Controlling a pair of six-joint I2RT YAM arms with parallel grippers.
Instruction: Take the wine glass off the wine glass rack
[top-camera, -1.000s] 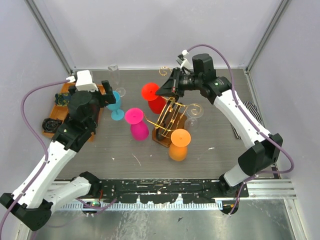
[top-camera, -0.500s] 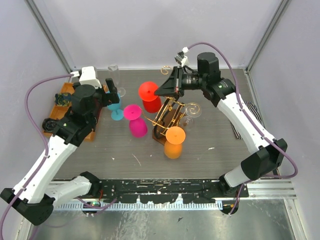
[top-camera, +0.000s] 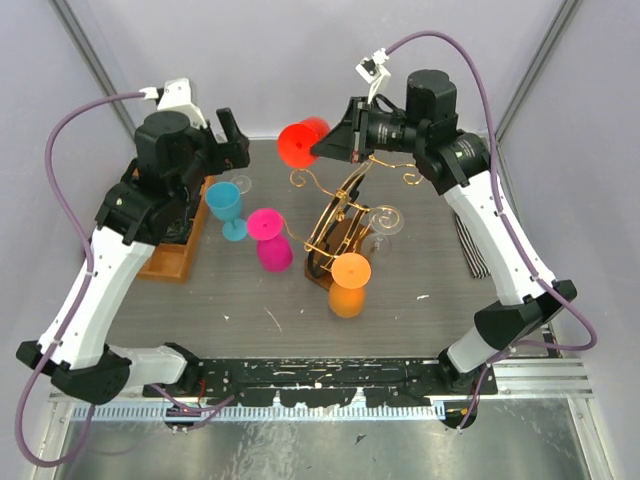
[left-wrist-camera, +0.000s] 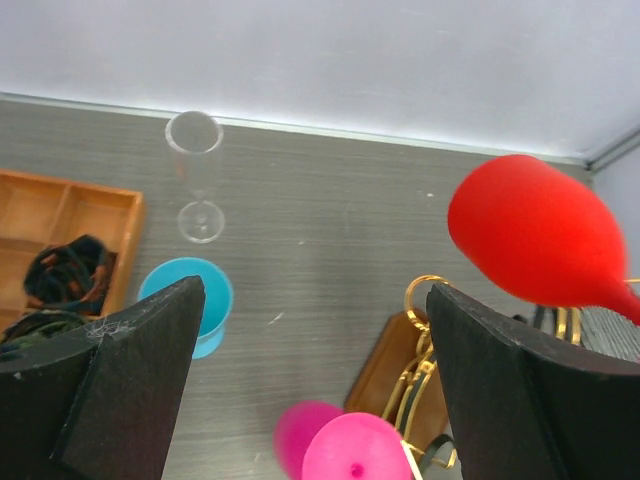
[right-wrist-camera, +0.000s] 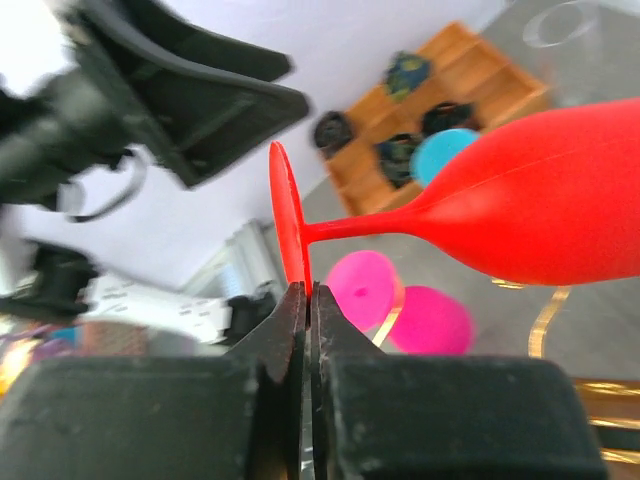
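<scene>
One close look from the right wrist: pinching the red wine glass (right-wrist-camera: 520, 210) by its foot rim with the right gripper (right-wrist-camera: 307, 300), clamped tight. Seeing only from above: holding it aloft at 11 o'clock of the wine glass rack (top-camera: 340, 235), apart from its hooks. Holding the left gripper (left-wrist-camera: 315, 290) wide apart, carrying nothing. Counting four coloured glasses: red, pink glass (top-camera: 268, 232), orange glass (top-camera: 350, 280), blue glass (top-camera: 224, 200); one rack, one wooden tray (top-camera: 165, 262).

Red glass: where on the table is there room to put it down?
Bare table lies along the near edge, in front of the pink glass and orange glass, and right of the wine glass rack. It is crowded between the rack and the wooden tray.
</scene>
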